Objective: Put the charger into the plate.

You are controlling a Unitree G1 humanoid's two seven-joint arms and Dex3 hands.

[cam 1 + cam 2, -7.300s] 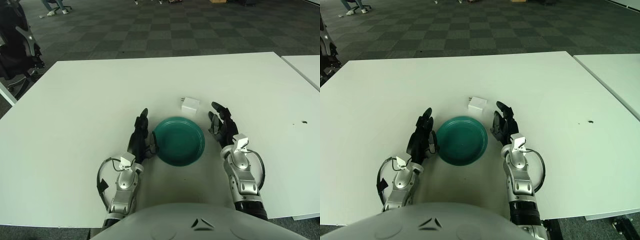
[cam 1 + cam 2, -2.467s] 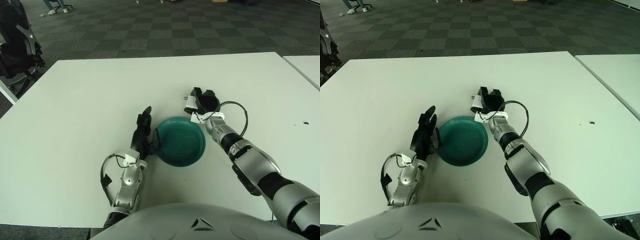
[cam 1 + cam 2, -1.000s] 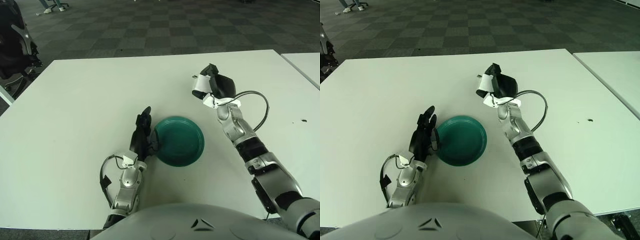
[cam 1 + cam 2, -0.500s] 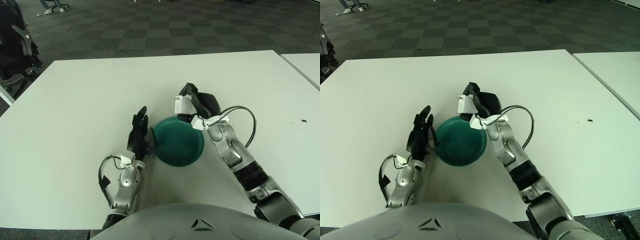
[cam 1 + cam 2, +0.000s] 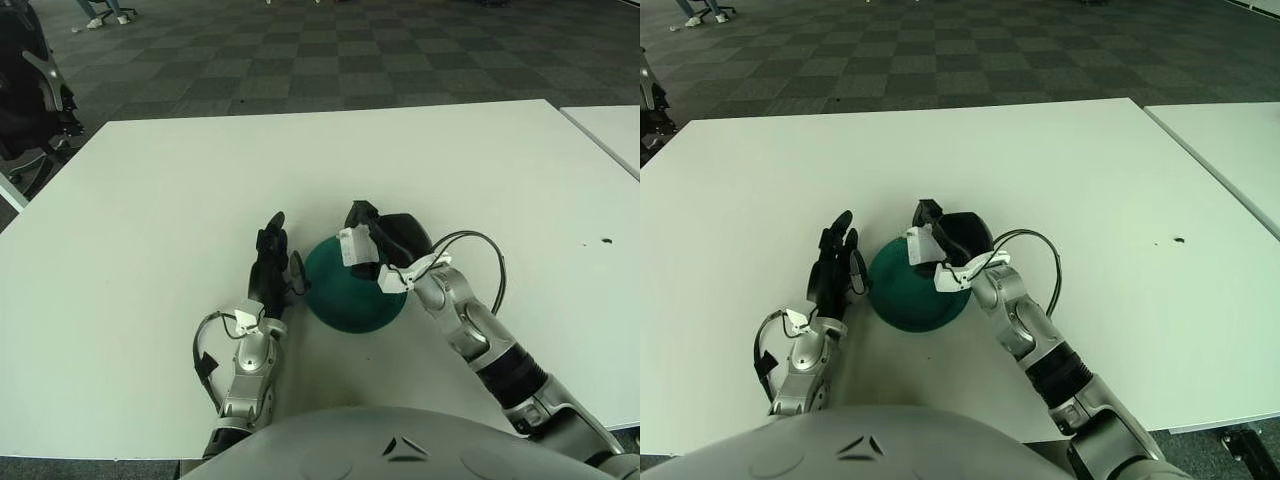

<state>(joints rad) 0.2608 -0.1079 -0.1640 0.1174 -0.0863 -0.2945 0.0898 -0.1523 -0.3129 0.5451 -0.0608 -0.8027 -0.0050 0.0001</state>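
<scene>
A round dark green plate (image 5: 345, 305) lies on the white table in front of me. My right hand (image 5: 375, 240) is shut on the small white charger (image 5: 353, 246) and holds it just above the plate's far half. The hand covers much of the plate. The same hand and charger (image 5: 920, 246) show in the right eye view over the plate (image 5: 905, 295). My left hand (image 5: 270, 265) rests on the table just left of the plate, fingers straight and holding nothing.
The white table (image 5: 150, 200) stretches wide on all sides. A second white table (image 5: 612, 118) stands at the far right. A dark speck (image 5: 604, 241) marks the table at right. A black chair (image 5: 35, 95) stands beyond the left edge.
My right hand has carried the charger from high at the back right down and to the left, until it hangs over the plate. The left hand has shifted slightly left.
</scene>
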